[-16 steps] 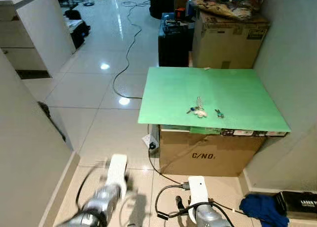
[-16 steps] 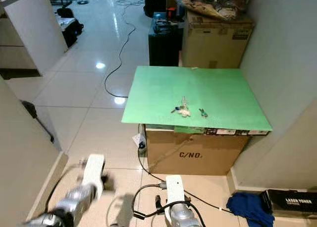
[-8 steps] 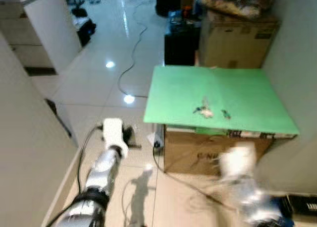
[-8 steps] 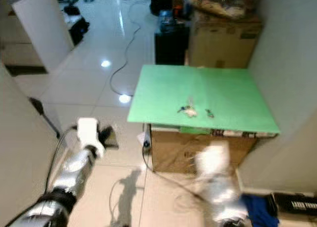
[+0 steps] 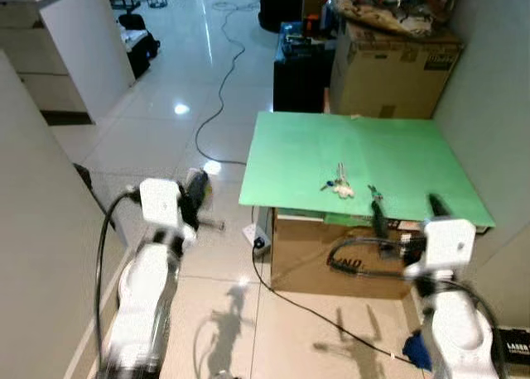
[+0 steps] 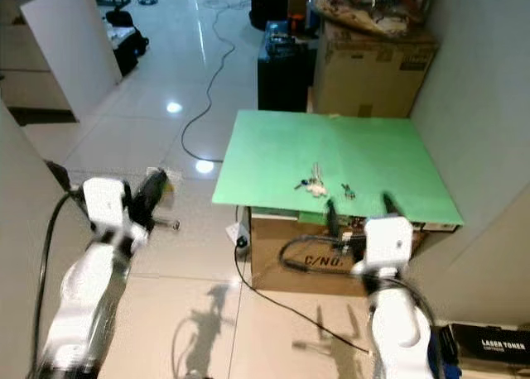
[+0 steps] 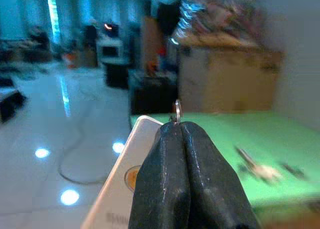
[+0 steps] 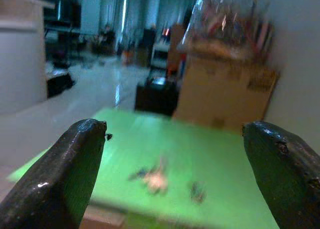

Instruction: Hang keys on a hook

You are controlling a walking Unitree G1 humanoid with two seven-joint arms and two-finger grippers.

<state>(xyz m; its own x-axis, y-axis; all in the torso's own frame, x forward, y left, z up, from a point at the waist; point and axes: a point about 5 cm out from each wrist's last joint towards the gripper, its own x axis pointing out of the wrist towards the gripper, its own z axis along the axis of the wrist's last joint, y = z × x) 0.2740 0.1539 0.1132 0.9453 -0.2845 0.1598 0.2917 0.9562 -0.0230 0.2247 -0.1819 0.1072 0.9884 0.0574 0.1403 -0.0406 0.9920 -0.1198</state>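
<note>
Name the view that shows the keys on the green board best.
The left eye view: the keys lie sharp and whole on the green board, ahead of the open right gripper. The right eye view shows them much the same. Both wrist views show them as small blurs; in the left wrist view they sit beside the shut left gripper.

Keys lie on the green surface, just beyond the right gripper, whose black fingers stand spread apart at the surface's near edge. Left gripper is raised over the tiled floor, well apart from the keys, fingers shut together. Cardboard box sits under the surface.
</note>
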